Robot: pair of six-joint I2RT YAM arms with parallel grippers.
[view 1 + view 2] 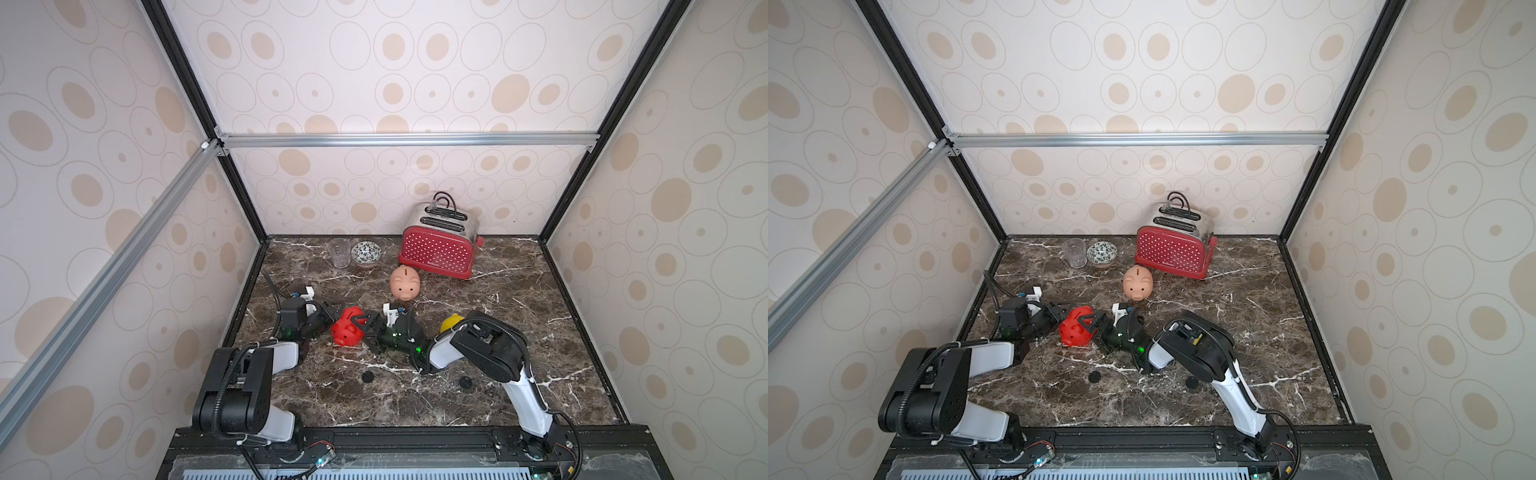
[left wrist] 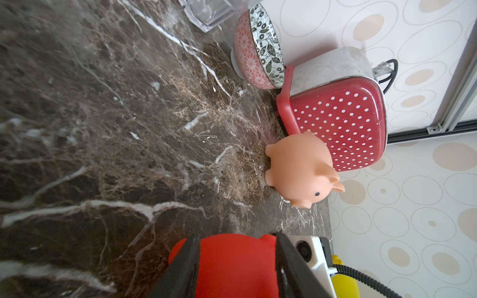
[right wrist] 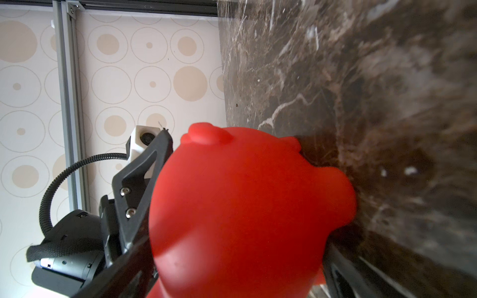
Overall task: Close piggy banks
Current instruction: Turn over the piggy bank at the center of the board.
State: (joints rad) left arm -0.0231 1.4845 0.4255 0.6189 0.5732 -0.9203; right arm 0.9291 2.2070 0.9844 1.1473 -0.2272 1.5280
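Observation:
The red piggy bank [image 1: 347,328] [image 1: 1075,332] lies on the marble table, near the left between my two grippers. My left gripper [image 1: 337,321] [image 2: 236,240] is part open around its body [image 2: 232,265], one black finger on each flank. My right gripper [image 1: 360,331] [image 3: 232,271] stands open from the opposite side, its jaws wide around the red pig [image 3: 245,206], which fills that view. The pale pink piggy bank [image 1: 404,282] [image 1: 1138,283] [image 2: 299,167] stands upright farther back. The yellow piggy bank [image 1: 452,322] [image 2: 344,283] is mostly hidden behind my right arm.
A red dotted toaster [image 1: 438,249] stands at the back, right of centre, with a clear glass [image 1: 338,253] and a patterned bowl [image 1: 365,253] to its left. Two small black round discs [image 1: 367,377] [image 1: 465,382] lie on the table nearer the front edge.

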